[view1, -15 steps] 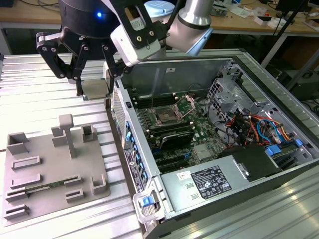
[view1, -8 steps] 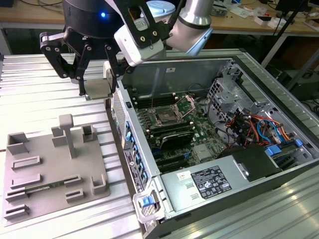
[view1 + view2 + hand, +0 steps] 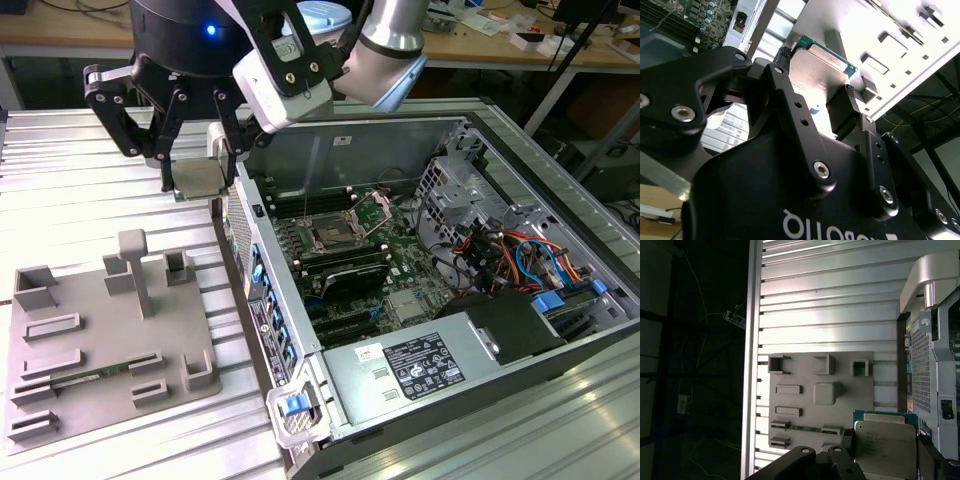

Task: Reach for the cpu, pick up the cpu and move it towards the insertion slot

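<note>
The cpu [image 3: 197, 177] is held in the pincer [image 3: 196, 172], clear of the desk [image 3: 90, 200].
It is clamped beside the open computer case [image 3: 290, 330], above the grey fixture plate [image 3: 95, 340]. Inside the case, the insertion slot [image 3: 330, 237] is seen on the green board [image 3: 420, 270].

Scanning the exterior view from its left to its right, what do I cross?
Grey fixture plate → cpu held in the gripper → insertion slot on the motherboard → blue and orange cables.
</note>
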`<state>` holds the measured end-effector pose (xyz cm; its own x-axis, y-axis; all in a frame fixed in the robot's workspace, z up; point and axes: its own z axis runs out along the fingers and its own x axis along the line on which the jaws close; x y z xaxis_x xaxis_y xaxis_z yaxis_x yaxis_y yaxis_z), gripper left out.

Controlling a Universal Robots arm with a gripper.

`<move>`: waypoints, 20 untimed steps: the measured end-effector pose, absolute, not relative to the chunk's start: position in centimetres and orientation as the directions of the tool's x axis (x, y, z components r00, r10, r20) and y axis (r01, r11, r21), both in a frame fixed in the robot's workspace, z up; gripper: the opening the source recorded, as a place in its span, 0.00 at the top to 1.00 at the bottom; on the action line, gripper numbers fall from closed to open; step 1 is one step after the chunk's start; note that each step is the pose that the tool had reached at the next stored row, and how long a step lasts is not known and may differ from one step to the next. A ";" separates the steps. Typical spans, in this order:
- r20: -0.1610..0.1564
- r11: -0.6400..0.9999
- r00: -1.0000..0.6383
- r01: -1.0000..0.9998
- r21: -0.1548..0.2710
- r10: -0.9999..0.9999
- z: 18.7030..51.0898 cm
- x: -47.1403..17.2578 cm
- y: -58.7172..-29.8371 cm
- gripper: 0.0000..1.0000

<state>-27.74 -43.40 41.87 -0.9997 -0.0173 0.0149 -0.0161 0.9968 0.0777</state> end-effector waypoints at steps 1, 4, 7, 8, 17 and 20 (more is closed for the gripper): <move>0.015 0.997 -1.000 -0.016 0.078 -0.017 41.9 -27.6 -43.4 0.45; 0.015 0.997 -1.000 -0.016 0.078 -0.017 41.9 -27.4 -43.4 0.45; 0.015 0.997 -1.000 -0.016 0.078 -0.017 41.9 -27.3 -43.4 0.45; 0.015 0.997 -1.000 -0.016 0.078 -0.017 41.9 -27.2 -43.4 0.45; 0.015 0.997 -1.000 -0.016 0.078 -0.017 41.9 -26.9 -43.4 0.45; 0.015 0.997 -1.000 -0.016 0.078 -0.017 41.9 -26.7 -43.4 0.45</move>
